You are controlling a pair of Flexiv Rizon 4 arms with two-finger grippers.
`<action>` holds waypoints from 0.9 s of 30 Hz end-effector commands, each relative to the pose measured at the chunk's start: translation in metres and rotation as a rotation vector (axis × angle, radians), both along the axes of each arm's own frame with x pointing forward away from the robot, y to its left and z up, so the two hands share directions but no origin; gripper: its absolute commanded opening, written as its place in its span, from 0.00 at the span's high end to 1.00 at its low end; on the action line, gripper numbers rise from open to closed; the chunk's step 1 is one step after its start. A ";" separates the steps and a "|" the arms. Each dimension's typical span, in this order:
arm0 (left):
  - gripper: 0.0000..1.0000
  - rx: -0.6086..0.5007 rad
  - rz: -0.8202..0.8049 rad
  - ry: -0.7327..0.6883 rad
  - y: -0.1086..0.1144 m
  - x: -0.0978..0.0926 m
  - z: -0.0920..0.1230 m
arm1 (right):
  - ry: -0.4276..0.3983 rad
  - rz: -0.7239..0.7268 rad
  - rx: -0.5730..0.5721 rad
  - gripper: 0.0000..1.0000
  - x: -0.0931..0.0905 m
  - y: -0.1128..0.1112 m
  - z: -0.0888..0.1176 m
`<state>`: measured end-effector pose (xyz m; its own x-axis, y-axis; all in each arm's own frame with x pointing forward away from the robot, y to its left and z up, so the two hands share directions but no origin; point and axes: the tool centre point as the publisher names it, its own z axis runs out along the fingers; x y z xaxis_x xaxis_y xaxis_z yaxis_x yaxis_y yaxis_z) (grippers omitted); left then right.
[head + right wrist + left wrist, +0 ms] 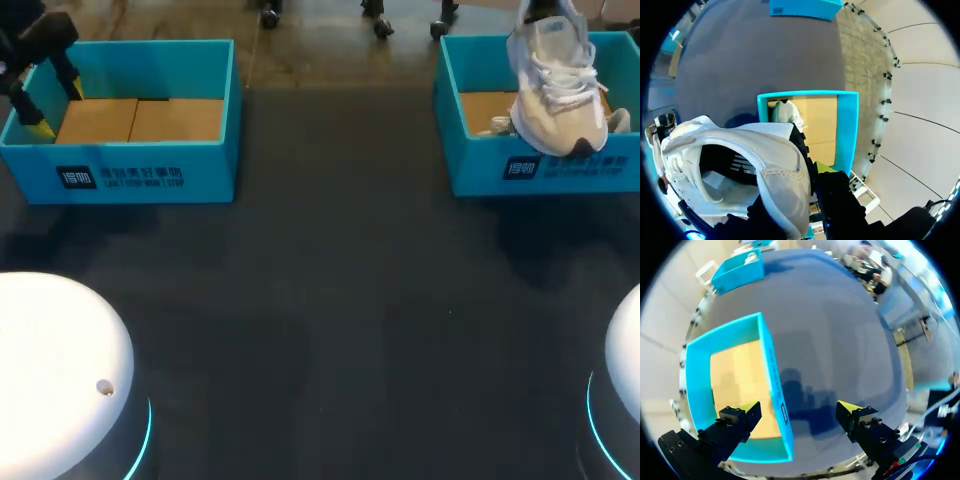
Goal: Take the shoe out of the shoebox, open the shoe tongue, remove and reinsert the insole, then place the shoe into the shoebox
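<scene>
White laced shoe (pixel 556 85) hangs toe-down over my right shoebox (pixel 480 165), heel wall pinched in right gripper (pixel 807 175). White print (pixel 575 167) on box front, too small for me to read. Second white item (pixel 786 111) lies inside, perhaps another shoe. My left gripper (pixel 799 409) is spread, straddling left shoebox (pixel 210 165) wall.

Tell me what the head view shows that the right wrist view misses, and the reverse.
Only the head view: the left end effector, open by the left shoebox. Only the right wrist view: the right end effector clamped on the white shoe at its collar, and the shoe's open inside. Both: that shoe held in the air, the right shoebox under it, and a second shoe lying inside the box.
</scene>
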<state>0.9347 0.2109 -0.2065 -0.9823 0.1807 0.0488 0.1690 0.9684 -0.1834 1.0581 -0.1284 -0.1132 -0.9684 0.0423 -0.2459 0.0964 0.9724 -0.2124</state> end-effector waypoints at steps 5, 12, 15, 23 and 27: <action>0.00 0.315 0.840 -0.309 -0.005 -0.012 0.000 | 0.008 0.000 0.000 1.00 0.003 0.000 0.002; 0.00 0.464 1.236 -0.044 0.007 0.006 -0.012 | 0.010 -0.047 -0.030 1.00 0.019 -0.031 0.007; 0.00 0.477 1.355 0.100 0.018 0.017 -0.013 | 0.005 -0.061 -0.020 1.00 0.030 -0.050 0.013; 0.00 0.501 1.537 0.301 0.032 0.029 -0.013 | 0.007 -0.122 0.004 1.00 0.055 -0.088 0.024; 0.00 0.501 1.537 0.301 0.032 0.029 -0.013 | 0.007 -0.122 0.004 1.00 0.055 -0.088 0.024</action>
